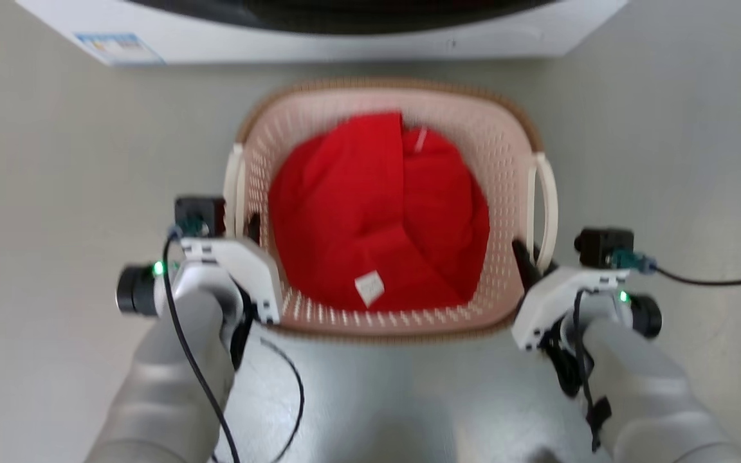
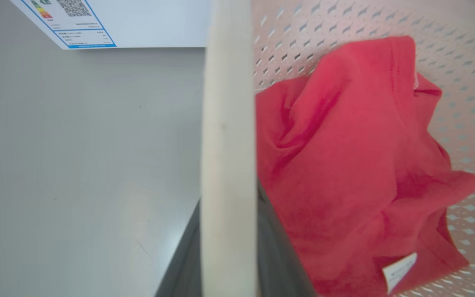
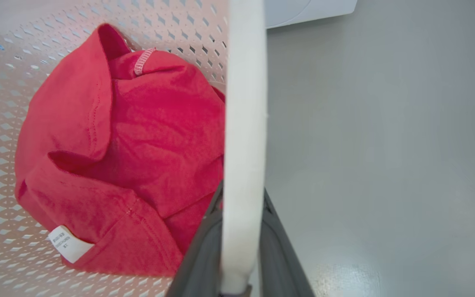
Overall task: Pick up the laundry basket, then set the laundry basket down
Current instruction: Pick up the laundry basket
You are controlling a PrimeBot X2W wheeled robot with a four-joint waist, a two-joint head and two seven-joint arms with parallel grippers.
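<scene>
Cream perforated plastic, the basket (image 1: 502,161) is centred just on the near side of the washer (image 1: 319,38) with a red garment (image 1: 377,212) heaped inside, and I cannot tell whether its base is clear of the grey floor (image 1: 55,161). The left end effector (image 1: 245,225) is closed round the left handle (image 1: 235,186) and the right end effector (image 1: 534,257) round the right handle (image 1: 547,199), each white loop pinched between two dark fingers. By my reading the grasp is made, the lift is at most barely begun, and the setting down is wholly left.
</scene>
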